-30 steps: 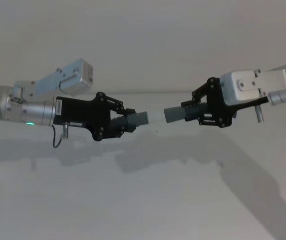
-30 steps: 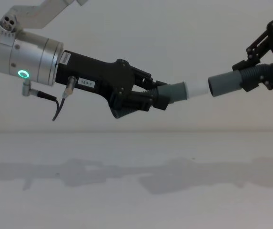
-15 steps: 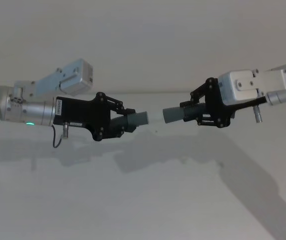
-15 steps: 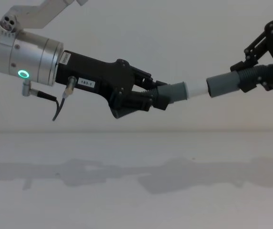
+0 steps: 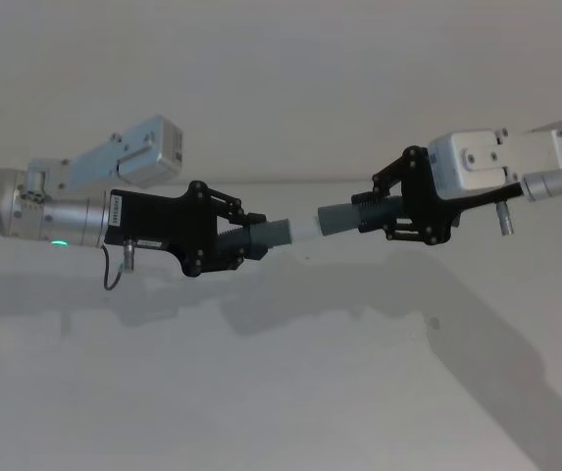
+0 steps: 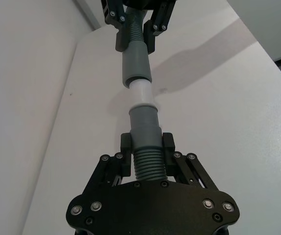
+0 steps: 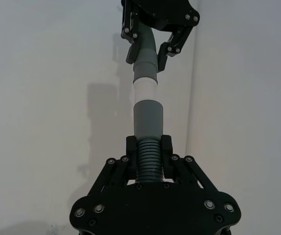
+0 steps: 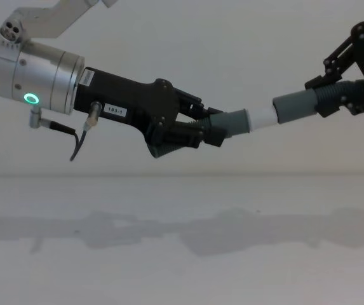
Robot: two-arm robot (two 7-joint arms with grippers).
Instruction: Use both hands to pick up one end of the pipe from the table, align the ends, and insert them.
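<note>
Insertion under way, both pipe pieces held well above the worktop (image 8: 182,254). Right pincer (image 5: 398,211), pinching the socket piece (image 5: 344,217) at its ribs, has edged toward the left since a second ago; less of the white tip (image 8: 260,117) shows. Left pincer (image 5: 229,238) stays clamped on the plug piece (image 8: 235,122). Chest view shows a slight kink at the joint, so judged only partly seated.

The chest view's edge cuts off the right end effector (image 8: 347,95).
</note>
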